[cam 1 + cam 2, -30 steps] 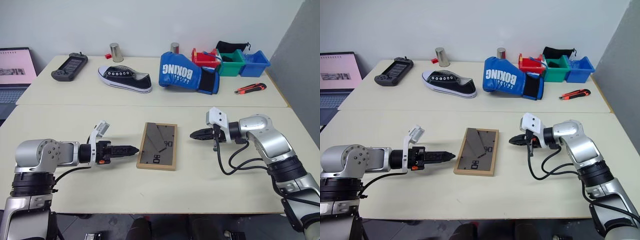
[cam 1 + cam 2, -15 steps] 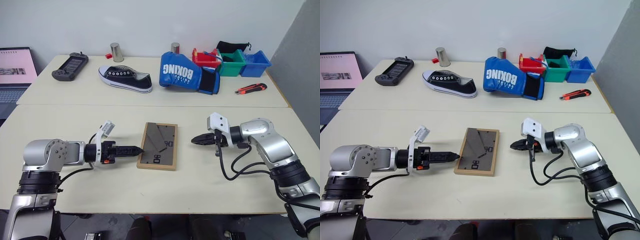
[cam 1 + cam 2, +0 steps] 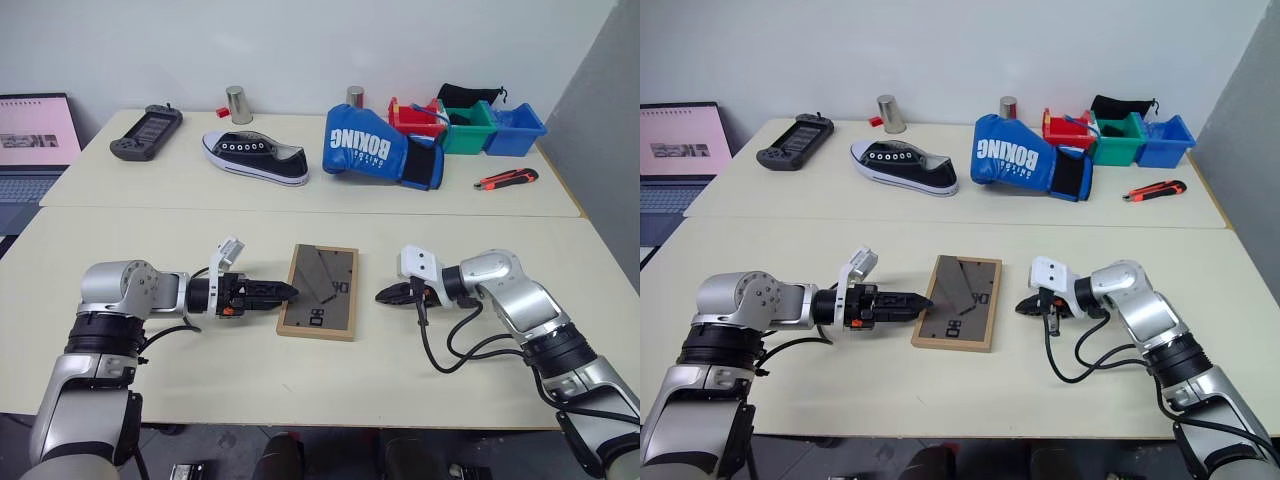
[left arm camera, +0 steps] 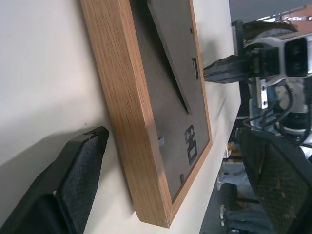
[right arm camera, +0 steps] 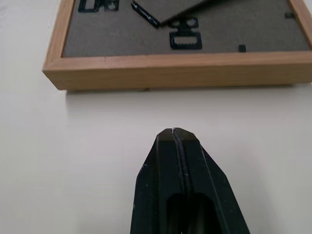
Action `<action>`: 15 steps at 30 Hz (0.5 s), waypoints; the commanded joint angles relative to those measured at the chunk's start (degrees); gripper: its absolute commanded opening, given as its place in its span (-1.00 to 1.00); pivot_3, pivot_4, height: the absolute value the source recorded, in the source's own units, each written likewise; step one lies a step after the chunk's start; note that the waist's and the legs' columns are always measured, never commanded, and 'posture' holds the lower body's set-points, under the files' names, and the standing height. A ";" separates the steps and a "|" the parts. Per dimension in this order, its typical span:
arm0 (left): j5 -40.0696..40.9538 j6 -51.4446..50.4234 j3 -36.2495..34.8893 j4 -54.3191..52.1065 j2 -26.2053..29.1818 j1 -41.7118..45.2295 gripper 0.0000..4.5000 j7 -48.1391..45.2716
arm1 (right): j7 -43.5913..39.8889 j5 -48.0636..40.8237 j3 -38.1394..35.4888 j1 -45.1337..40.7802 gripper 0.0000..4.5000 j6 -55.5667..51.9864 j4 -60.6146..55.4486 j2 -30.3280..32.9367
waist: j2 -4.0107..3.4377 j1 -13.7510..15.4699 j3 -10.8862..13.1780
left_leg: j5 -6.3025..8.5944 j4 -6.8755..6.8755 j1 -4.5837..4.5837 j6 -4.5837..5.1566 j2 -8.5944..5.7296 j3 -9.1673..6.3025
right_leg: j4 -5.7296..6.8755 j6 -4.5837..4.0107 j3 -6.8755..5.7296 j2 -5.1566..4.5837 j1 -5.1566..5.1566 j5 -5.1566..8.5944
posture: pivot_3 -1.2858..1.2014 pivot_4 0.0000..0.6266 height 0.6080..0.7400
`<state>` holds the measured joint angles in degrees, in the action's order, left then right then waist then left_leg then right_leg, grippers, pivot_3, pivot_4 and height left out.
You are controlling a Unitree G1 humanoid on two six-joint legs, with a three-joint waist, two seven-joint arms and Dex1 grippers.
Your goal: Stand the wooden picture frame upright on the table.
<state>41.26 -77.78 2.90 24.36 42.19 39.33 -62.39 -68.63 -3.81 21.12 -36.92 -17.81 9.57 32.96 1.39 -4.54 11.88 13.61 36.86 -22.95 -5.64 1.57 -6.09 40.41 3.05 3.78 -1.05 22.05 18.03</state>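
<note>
Left wrist view: wooden picture frame (image 4: 146, 122) flat, back up, mid-worktop (image 3: 180, 380). Left pincer (image 3: 287, 292) wide, flanking frame's edge; right pincer (image 3: 384, 297) closed, just beside opposite edge. Approach step. Next: grip edge, tilt upright.

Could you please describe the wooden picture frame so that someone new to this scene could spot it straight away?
Look at the near panel of the pale table, between the left gripper and the right gripper. The wooden picture frame lies flat there, face down. Its light-wood border around a dark grey back board sets it apart.
</note>
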 commanded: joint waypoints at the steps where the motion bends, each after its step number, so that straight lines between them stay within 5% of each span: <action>1: -6.04 6.51 5.86 6.03 1.78 0.34 1.00 -5.18 | 0.21 1.28 0.35 -2.61 -1.00 2.38 1.45 -1.41 | -0.02 -0.07 -0.01 | 0.00 0.00 0.02 0.00 0.00 0.01 | 0.01 0.00 0.00 0.00 -0.01 0.00 | 0.03 -0.52 1.00; 15: -15.14 16.26 13.78 16.05 -1.78 5.66 1.00 -15.10 | 0.79 3.31 1.98 -6.28 -1.00 4.49 6.05 -7.94 | -0.54 0.23 -0.45 | -0.02 0.01 0.30 0.03 -0.03 -0.05 | 0.02 0.02 -0.05 0.01 -0.37 0.01 | 0.03 -0.52 1.00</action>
<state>30.43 -61.90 14.12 38.21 41.10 46.01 -79.00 -68.32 -0.73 23.25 -41.68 -14.39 16.22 26.05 0.85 -4.31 11.43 13.60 36.87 -22.65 -5.62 1.54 -6.14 40.43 3.07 3.73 -1.04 21.68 18.04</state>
